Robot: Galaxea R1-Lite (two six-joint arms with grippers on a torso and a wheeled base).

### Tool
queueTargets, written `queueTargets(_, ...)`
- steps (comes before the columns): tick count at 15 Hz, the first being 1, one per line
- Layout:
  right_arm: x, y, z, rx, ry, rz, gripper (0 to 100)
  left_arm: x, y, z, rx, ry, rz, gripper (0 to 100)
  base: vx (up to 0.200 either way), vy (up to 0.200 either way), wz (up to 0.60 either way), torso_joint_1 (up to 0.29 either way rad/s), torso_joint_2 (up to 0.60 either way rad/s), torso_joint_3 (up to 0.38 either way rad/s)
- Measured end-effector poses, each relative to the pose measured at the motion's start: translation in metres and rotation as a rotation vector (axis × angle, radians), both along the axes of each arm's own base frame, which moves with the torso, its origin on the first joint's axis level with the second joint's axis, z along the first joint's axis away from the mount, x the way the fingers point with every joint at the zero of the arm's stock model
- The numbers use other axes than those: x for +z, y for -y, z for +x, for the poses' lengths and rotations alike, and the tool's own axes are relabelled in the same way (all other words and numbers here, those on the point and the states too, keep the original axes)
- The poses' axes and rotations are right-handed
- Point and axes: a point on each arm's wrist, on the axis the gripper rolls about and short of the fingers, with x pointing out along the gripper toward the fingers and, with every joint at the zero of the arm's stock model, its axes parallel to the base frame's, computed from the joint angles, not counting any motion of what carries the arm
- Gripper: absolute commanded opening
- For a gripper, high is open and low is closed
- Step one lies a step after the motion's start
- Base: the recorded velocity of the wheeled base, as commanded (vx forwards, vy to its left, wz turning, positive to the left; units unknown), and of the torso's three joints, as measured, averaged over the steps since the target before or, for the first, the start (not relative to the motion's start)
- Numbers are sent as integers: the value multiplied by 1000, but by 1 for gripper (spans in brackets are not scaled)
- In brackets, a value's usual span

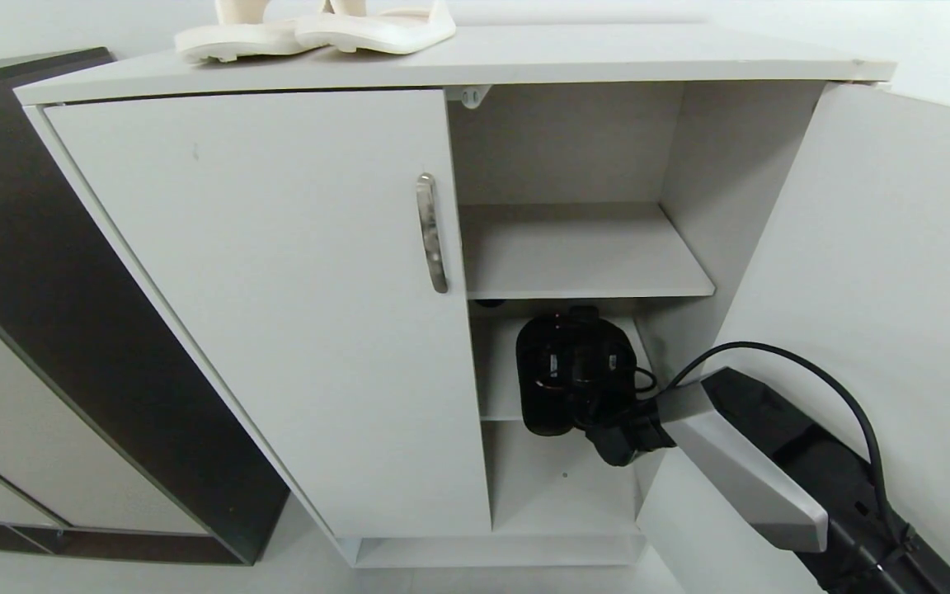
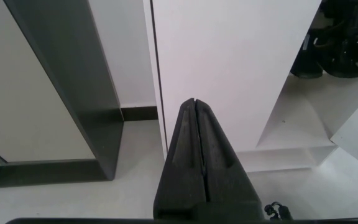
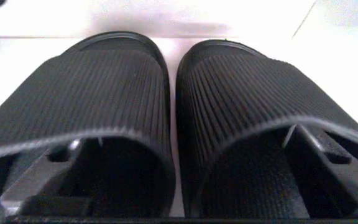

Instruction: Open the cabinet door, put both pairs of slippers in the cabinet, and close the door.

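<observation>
The white cabinet (image 1: 524, 58) has its right door (image 1: 879, 272) swung open and its left door (image 1: 277, 313) closed. A pair of black ribbed slippers (image 1: 570, 371) sits inside the right half at the middle shelf, side by side, toes pointing inward. My right gripper (image 1: 623, 429) is releasing them from the front, one finger tucked inside each slipper (image 3: 104, 81). A pair of white slippers (image 1: 318, 33) lies on the cabinet top. My left gripper (image 2: 194, 109) is shut and empty, low in front of the closed left door.
The upper shelf (image 1: 582, 252) in the open half is bare. A metal handle (image 1: 432, 233) runs along the left door's edge. A dark panel (image 1: 46, 272) stands close to the cabinet's left side. Pale floor lies in front.
</observation>
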Motion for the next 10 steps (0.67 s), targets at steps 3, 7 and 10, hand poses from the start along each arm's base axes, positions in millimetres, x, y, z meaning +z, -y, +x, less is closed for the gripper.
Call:
queueTargets(3,-2,2,-21,15,-13,-9,100,0,0,0,0,0,0,0,0,0,0,0,0,0)
queueTargets(7,-3,9,-75,63,-46,-34,100,0,0,0,0,0,0,0,0,0,0,0,0,0)
queueTargets(10,4,16,-114,104,-15,-14,100,0,0,0,-1,0,0,0,0,0,0,0,0,0)
